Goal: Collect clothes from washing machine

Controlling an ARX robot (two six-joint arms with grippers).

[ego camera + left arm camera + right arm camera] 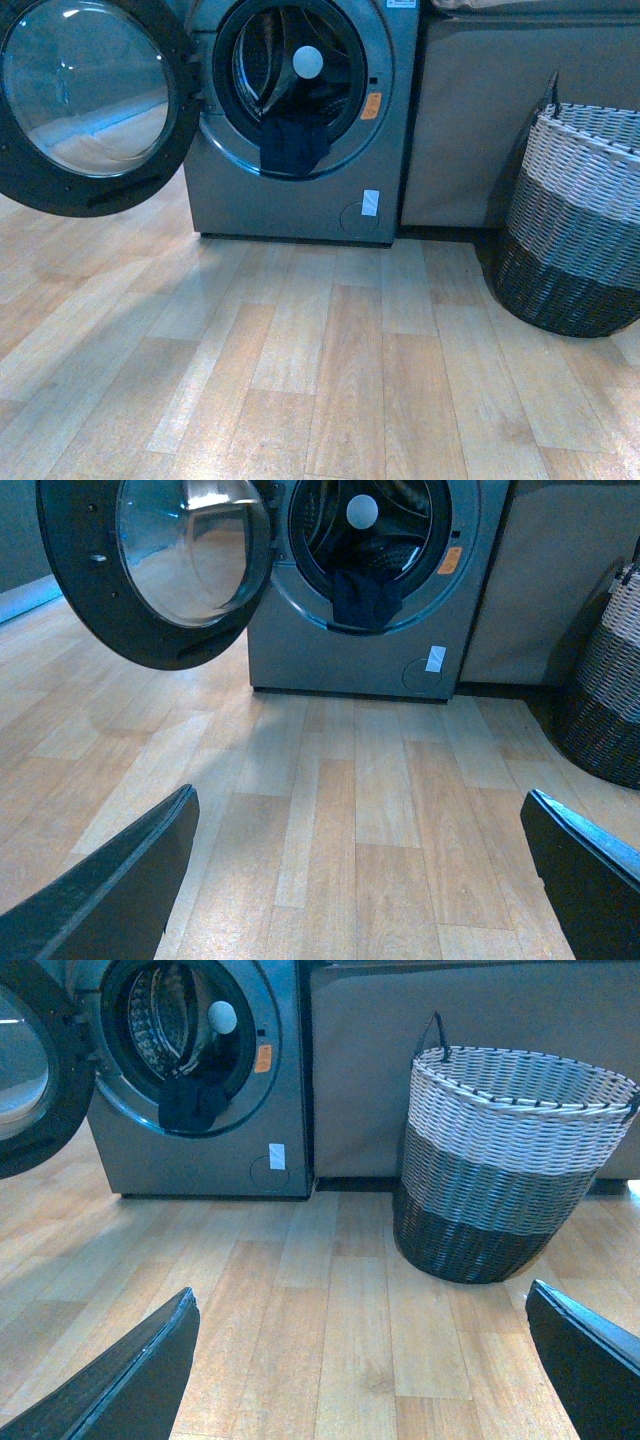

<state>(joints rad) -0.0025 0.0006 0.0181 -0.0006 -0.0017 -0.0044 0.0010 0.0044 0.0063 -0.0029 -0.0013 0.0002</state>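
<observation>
Soft, bluish indoor light; pale glare on door glass (85, 90); mild blur

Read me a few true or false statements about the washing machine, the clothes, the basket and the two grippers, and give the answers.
1. The washing machine has its door shut. False: the door stands swung open to the left.
2. A dark garment hangs partly out of the machine. True.
3. The woven basket stands on the floor to the right of the machine. True.
4. The left gripper is holding the garment. False: it is open and empty, over bare floor short of the machine.
5. The right gripper is open with nothing in it. True.
</observation>
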